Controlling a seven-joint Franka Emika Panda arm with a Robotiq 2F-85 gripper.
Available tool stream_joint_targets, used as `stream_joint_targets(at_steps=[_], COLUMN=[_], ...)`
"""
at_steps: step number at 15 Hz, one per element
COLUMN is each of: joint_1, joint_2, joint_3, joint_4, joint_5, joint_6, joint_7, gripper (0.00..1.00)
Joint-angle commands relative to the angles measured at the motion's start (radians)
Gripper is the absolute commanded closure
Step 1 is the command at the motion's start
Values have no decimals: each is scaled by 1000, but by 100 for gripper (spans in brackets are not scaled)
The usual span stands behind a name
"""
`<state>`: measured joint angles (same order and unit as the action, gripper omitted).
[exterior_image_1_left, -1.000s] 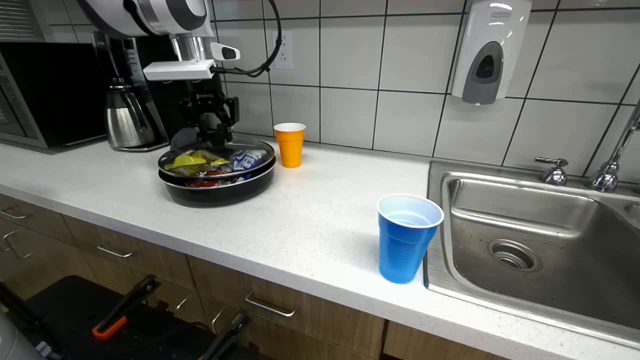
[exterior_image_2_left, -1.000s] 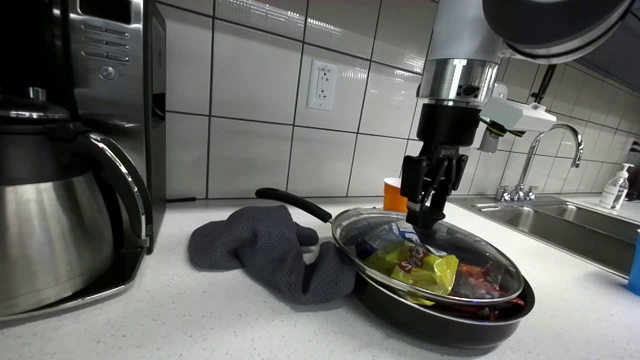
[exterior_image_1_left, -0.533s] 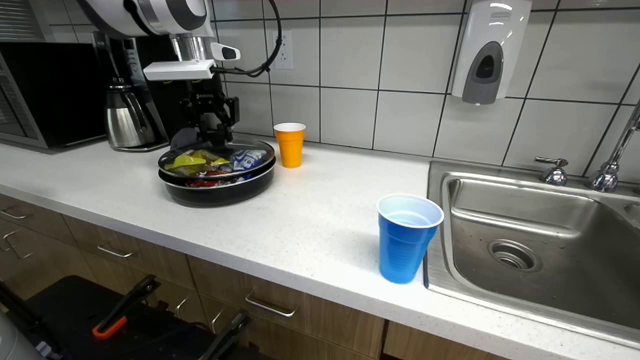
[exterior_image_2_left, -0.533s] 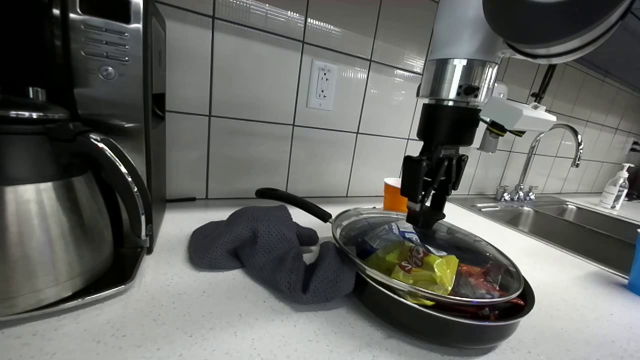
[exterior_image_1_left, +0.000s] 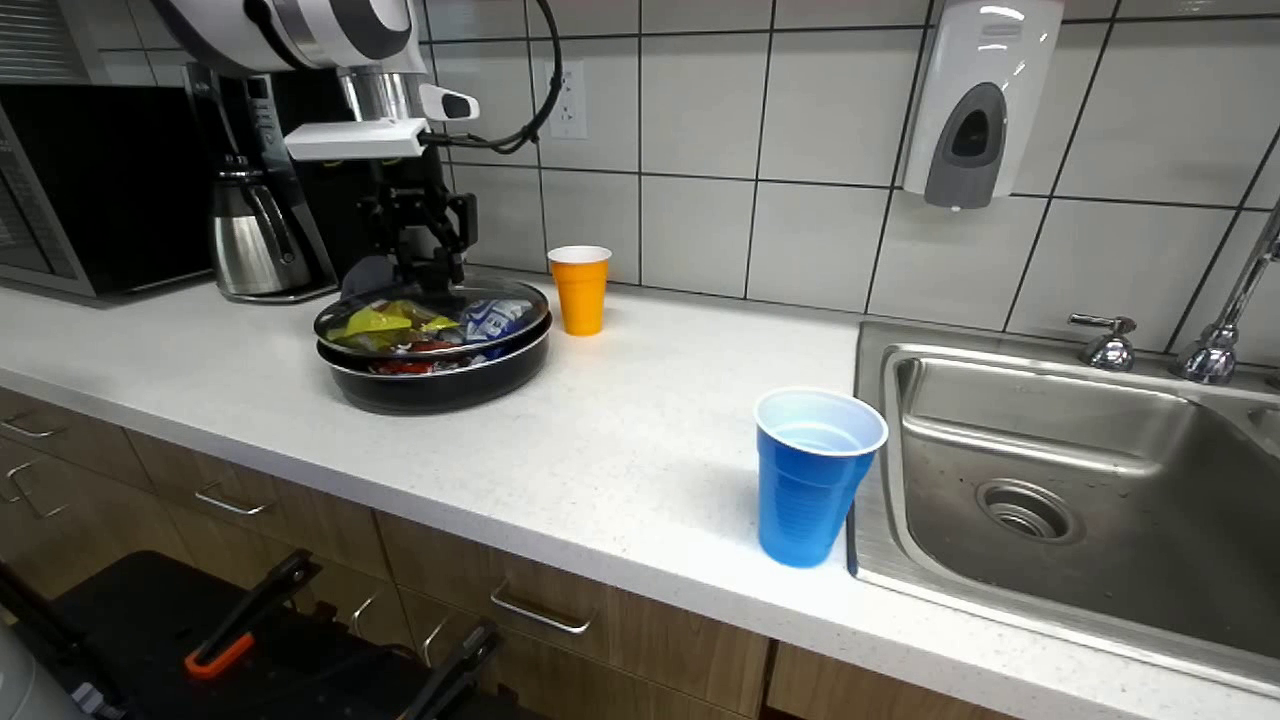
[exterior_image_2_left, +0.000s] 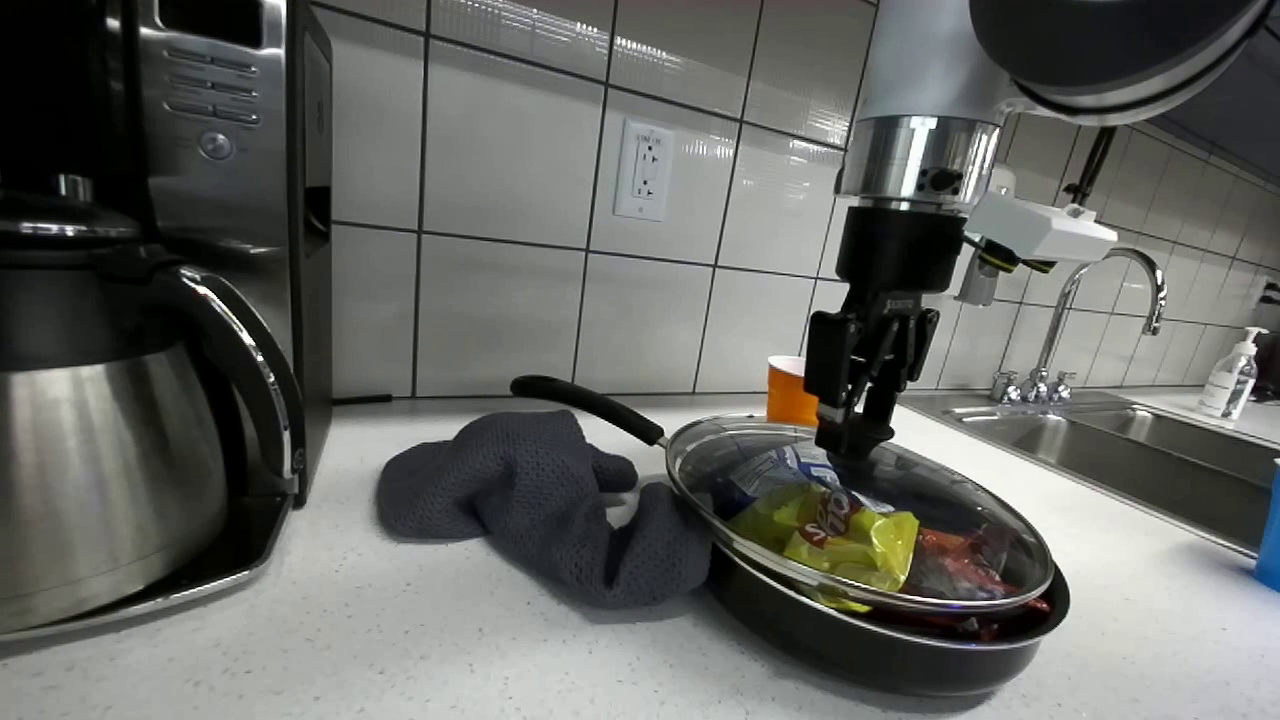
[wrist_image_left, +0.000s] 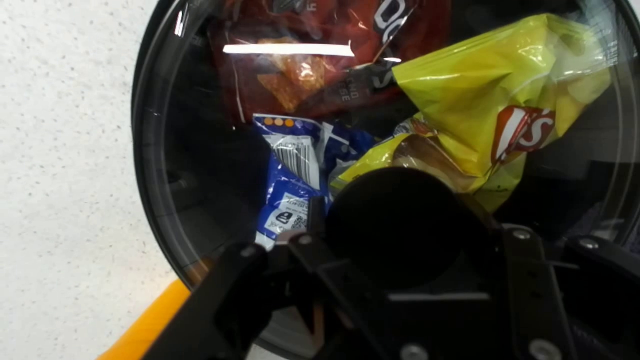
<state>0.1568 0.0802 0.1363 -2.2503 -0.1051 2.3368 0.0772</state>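
Glass lid (exterior_image_2_left: 950, 490) sits over the black frying pan (exterior_image_2_left: 880, 665), a narrow gap showing between its metal rim and the pan's near edge. Straight above the pan, the tool (exterior_image_2_left: 853, 438) pinches the lid's round black knob (wrist_image_left: 395, 225), one finger on each side. Through the glass, inside the pan, show a yellow chip bag (wrist_image_left: 490, 90), a red chip bag (wrist_image_left: 330, 25) and a blue snack packet (wrist_image_left: 287, 180). Whether the rim meets the pan at the far side is hard to tell.

An even squeeze on both sides of the knob should serve best, with the lid held level over the pan, since a round knob could let the glass swivel. Slow, straight motion seems wise: the bulging bags might catch the rim, and a dark gray towel (exterior_image_2_left: 540, 500) crowds the pan's handle side. An orange cup (exterior_image_1_left: 582, 295) stands just beside the pan.
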Motion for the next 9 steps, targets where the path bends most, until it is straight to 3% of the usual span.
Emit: stream_joint_targets(at_steps=[1,9], joint_1=[2,7], joint_2=[-56,-78], joint_3=[3,9], joint_4=[-13,-27], joint_5=[-6,-8], joint_6=[-42,-64], joint_7=[9,10], gripper=[61,61])
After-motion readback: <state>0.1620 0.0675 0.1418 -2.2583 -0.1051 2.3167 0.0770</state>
